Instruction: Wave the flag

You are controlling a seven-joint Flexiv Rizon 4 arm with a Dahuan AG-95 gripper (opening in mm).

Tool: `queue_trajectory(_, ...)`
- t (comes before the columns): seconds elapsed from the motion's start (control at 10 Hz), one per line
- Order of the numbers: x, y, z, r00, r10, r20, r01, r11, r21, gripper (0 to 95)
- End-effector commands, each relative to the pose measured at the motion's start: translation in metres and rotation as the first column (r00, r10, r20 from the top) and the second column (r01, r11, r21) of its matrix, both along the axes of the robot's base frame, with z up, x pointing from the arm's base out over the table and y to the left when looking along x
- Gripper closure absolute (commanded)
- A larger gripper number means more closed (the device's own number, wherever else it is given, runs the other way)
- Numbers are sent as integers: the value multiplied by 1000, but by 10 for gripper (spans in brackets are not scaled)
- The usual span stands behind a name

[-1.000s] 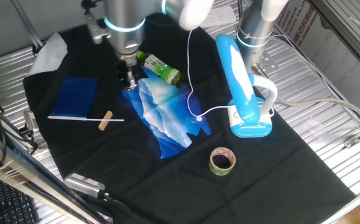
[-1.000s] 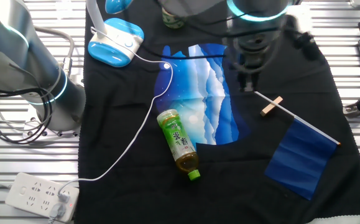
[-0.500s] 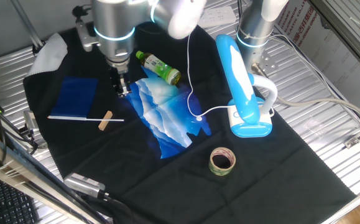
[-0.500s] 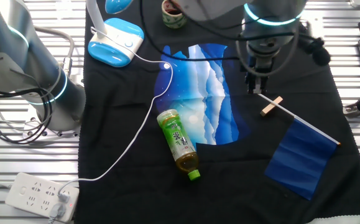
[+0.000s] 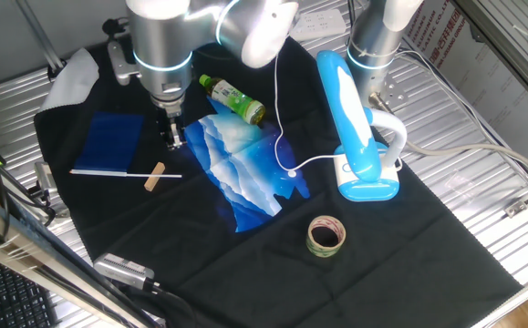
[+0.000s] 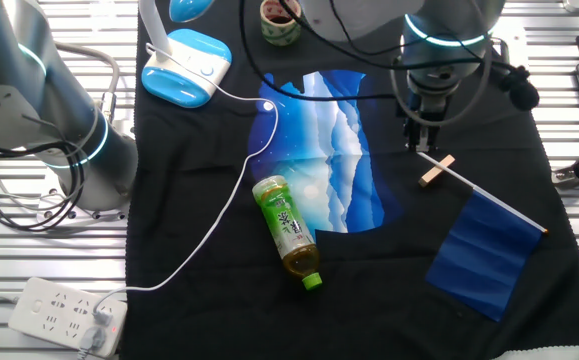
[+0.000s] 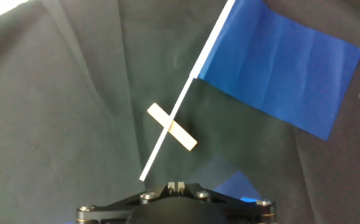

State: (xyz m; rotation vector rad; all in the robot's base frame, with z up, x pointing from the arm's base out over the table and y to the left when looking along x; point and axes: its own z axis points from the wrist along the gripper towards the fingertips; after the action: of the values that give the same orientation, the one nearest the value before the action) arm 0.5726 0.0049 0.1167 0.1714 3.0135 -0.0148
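Gripper (image 6: 425, 143) poised over the stick's bare end, fingers empty; apart or together, cannot tell. Could clip the wooden block (image 7: 171, 127) propping the stick, roll it away. Flag (image 5: 110, 148) flat on the black cloth (image 5: 409, 232), toward its edge, just ahead of the fingertips, untouched.

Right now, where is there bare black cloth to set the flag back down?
Bare cloth lies in front of the flag and wooden block, left of the tape roll. Also between the bottle and flag. Crowded: around the patterned cloth, cable and lamp.
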Motion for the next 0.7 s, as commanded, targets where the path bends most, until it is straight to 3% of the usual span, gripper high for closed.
queue_trajectory(0.1, 5, 0, -6, 1000, -3, 1, 3, 1000, -4, 950)
queue_trajectory(0.5, 17, 4, -12, 1000, -28, 3, 28, 1000, -1, 950)
queue_trajectory(0.7, 23, 6, -16, 996, -89, 2, 89, 996, 12, 950)
